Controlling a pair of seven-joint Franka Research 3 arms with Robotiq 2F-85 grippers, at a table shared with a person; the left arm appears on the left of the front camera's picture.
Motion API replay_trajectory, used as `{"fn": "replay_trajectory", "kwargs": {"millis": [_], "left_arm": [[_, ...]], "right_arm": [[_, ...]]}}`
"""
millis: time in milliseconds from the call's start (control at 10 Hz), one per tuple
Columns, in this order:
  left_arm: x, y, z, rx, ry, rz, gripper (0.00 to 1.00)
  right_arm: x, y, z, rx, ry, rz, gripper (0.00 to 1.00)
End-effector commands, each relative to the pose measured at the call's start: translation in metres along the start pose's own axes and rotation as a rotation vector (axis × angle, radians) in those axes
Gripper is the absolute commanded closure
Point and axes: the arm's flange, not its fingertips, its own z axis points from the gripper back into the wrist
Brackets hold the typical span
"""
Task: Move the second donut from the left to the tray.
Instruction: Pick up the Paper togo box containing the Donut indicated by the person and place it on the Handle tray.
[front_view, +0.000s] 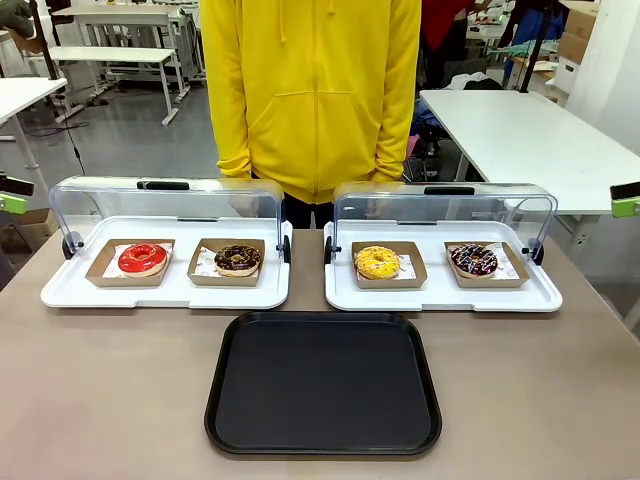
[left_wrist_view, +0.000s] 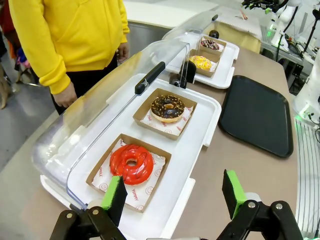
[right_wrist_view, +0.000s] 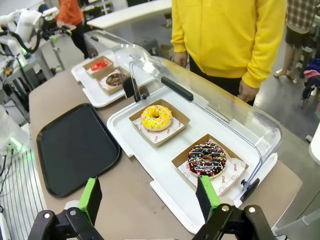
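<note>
A: Target?
B: Second donut from the left (front_view: 238, 258): ring, dark chocolate glaze, tan crumbs. It sits on white paper in a brown cardboard boat (front_view: 225, 281) on the left white tray (front_view: 160, 297), just right of the red donut (front_view: 142, 258).
A: Black tray (front_view: 323, 385)?
B: On the worktop (front_view: 100, 380), just in front of both white trays.
A: Jaws?
B: Left jaws and right jaws are both spread wide, pinching nothing.
A: Unclear?
B: Crumbs are tiny in the front view. The bottom edge cuts off both grippers.

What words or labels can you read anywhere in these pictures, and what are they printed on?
"SMILE": red print on the white paper under the sprinkled dark donut, right wrist view.
"YUMMY", seemingly, on the sheet under the red donut, left wrist view.
Other paper print is too small to read.
</note>
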Motion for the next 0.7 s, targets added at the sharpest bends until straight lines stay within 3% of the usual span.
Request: {"fn": "replay_trajectory", "kwargs": {"millis": [0, 600], "left_arm": [[0.0003, -0.0004, -0.0001, -0.005, -0.011, -0.002, 0.0], [0.0003, -0.0004, -0.0001, -0.005, -0.011, -0.002, 0.0]], "right_arm": [[0.0017, -0.004, -0.0011, 0.001, -0.033, 0.029, 0.0], [0.0017, -0.004, -0.0011, 0.001, -0.033, 0.029, 0.0]]}}
